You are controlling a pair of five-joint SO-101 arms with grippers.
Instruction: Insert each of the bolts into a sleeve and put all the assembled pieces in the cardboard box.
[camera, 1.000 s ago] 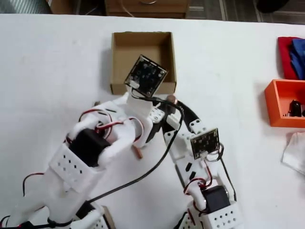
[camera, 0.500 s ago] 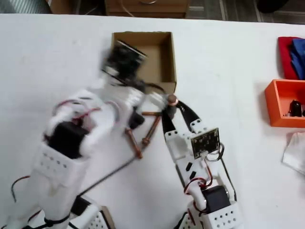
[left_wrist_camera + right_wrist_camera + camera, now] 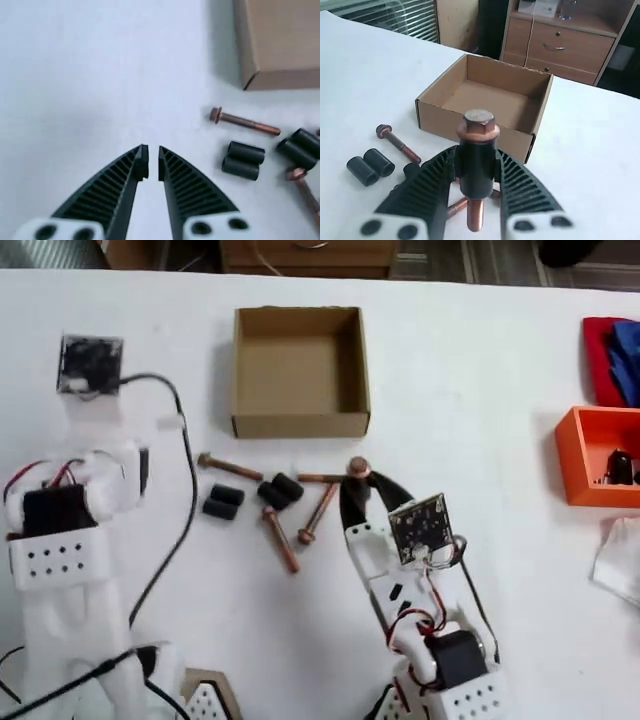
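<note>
A copper bolt [image 3: 479, 126] seated in a black sleeve [image 3: 476, 177] is held upright, clenched in the right end effector [image 3: 476, 152], just in front of the cardboard box [image 3: 300, 425]. The box is seen open-topped, its brown floor exposed. Loose bolts [image 3: 281, 538] and loose sleeves [image 3: 222, 500] are scattered on the white desk [image 3: 480, 370] near the box's front wall. The left end effector [image 3: 148, 162] is closed to a narrow slit, nothing gripped, beside them. A dark object [image 3: 620, 468] is kept in an orange bin [image 3: 575, 455], well apart.
</note>
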